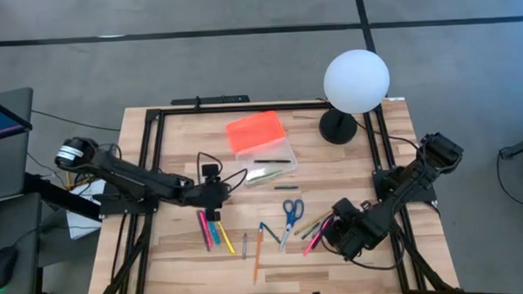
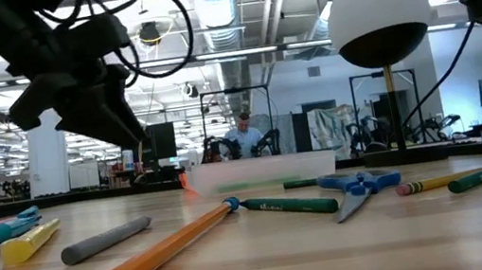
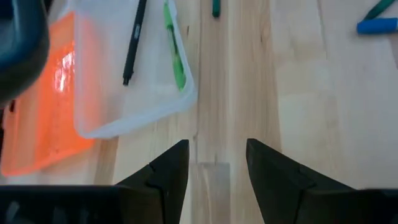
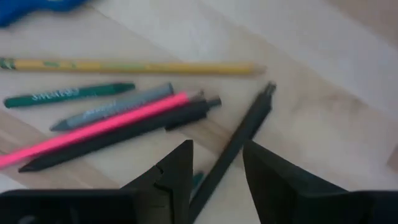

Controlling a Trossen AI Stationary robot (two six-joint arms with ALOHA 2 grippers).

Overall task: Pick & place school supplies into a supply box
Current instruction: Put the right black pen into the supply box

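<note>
High view: the supply box [image 1: 263, 149] lies open near the middle of the wooden bench [image 1: 174, 133], its orange lid [image 1: 255, 130] folded back on the far side and its clear tray [image 1: 271, 163] toward the near side. A black pen [image 1: 273, 160] and a green pen [image 1: 264, 175] lie in the tray. The left gripper [image 1: 213, 198] hangs just beside the tray's near-left corner, above bare wood; its jaws stand apart and hold nothing, as the left wrist view confirms with the fingers [image 3: 168, 174] spread over empty bench and the tray just ahead of them.

Just in front of the left gripper lie a pink marker [image 1: 203, 229], a blue pen [image 1: 215, 231] and a yellow marker [image 1: 225, 239]. Farther right are an orange pencil [image 1: 257, 255], the blue-handled scissors [image 1: 291, 217] and a short dark green crayon [image 1: 286, 188].

The right gripper [image 1: 338, 230] hovers over a cluster of supplies at the right. In the right wrist view its fingers [image 4: 174, 177] are parted, with a black pen [image 4: 233, 149] running between them; whether it is gripped cannot be told. Just beyond lie a pink pen [image 4: 99, 130], a grey crayon [image 4: 115, 107], a green crayon [image 4: 68, 93] and a yellow pencil [image 4: 130, 66].
</note>
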